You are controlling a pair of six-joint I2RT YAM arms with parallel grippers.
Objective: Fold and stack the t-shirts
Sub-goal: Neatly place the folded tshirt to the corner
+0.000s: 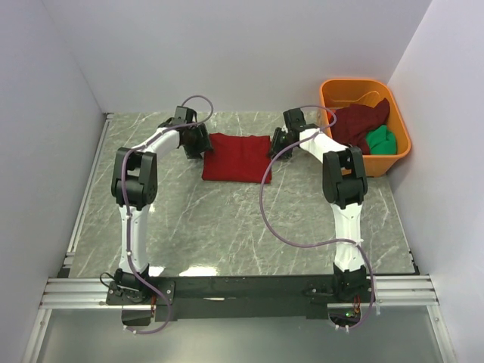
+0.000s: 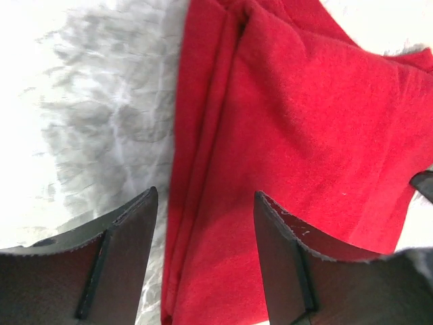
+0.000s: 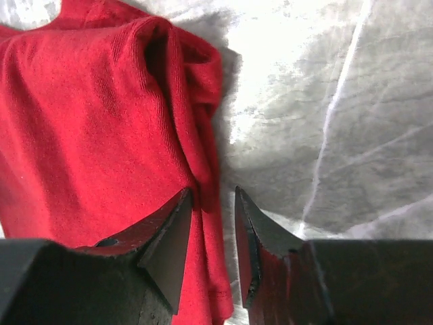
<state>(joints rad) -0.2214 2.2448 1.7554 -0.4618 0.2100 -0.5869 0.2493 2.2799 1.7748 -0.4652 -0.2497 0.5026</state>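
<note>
At upper centre, red t-shirt [image 1: 237,157] spans left-right between my arms: left gripper [image 1: 201,145] gapes astride one edge, right gripper [image 1: 277,142] narrowed at the other, hold unclear.

The folded t-shirt [image 1: 237,157] lies on the table [image 1: 227,219] between my left gripper [image 1: 198,144] and right gripper [image 1: 278,141] (each straddles an edge); back right, the tub [image 1: 401,155] holds two more t-shirts [image 1: 361,123].

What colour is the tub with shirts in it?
The tub is orange, seen best in the top external view.
</note>
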